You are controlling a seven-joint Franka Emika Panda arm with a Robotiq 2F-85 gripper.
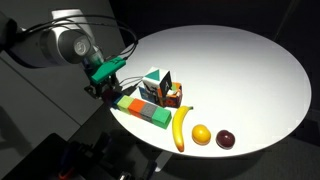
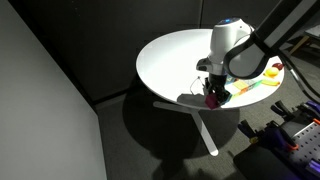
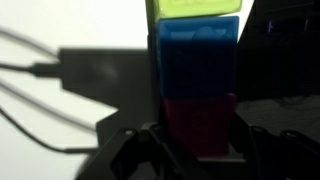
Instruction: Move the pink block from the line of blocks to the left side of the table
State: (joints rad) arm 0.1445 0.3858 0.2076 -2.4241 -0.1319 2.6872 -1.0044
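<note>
At the left of an exterior view, your black-and-teal end effector [image 1: 106, 86] hangs low over the arm-side end of the straight line of small coloured blocks [image 1: 143, 109] on the round white counter [image 1: 230, 70]. In the wrist view the small magenta-pink cube [image 3: 200, 125] sits between the jaws, touching the blue block [image 3: 197, 55], with the green block [image 3: 195, 8] beyond. Shadow hides the contact, so I cannot tell whether you have clamped it. Lift skewed and the blue neighbour may drag along; swing rightward and you risk hitting the upright box cluster [image 1: 160, 86].
</note>
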